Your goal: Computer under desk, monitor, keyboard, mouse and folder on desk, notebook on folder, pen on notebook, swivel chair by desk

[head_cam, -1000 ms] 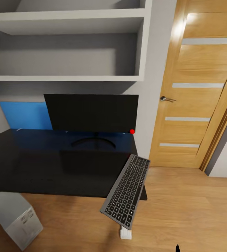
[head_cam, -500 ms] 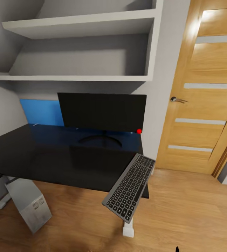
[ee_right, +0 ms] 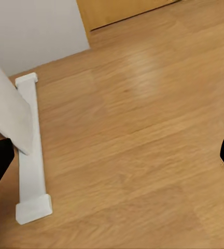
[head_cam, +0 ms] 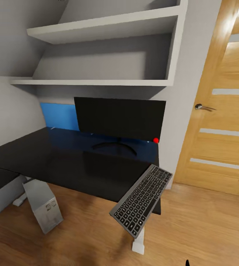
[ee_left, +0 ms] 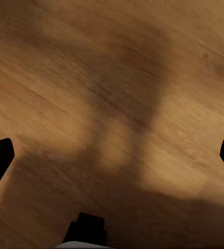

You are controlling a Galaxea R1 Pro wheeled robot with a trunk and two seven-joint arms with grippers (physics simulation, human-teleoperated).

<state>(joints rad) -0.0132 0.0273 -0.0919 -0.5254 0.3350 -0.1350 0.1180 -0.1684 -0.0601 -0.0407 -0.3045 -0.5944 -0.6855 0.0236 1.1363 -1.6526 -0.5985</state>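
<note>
**Workstation Observed: Keyboard Overhanging Desk Corner**

The desk (head_cam: 60, 162) is seen as a glossy black surface below grey wall shelves (head_cam: 108, 55). The monitor (head_cam: 119, 118) is found upright on its curved stand at the far right of the desktop, with the red dot at its lower right corner. A blue panel (head_cam: 58, 116) is noted against the wall to the left of the screen, partly hidden by it. The keyboard (head_cam: 142, 199) is recorded at the near right corner of the desk, set diagonally, its near end projecting past the edge over the wooden floor (head_cam: 200, 225). The computer (head_cam: 44, 205) is located on the floor under the desk's near left part. A wooden door (head_cam: 222, 122) is noted to the right.

In the left wrist view, the left gripper (ee_left: 112, 155) is shown released, fingertips wide apart over bare floor. In the right wrist view, the right gripper (ee_right: 112, 158) is likewise spread and unloaded above the floor, near a white desk foot (ee_right: 30, 155).
</note>
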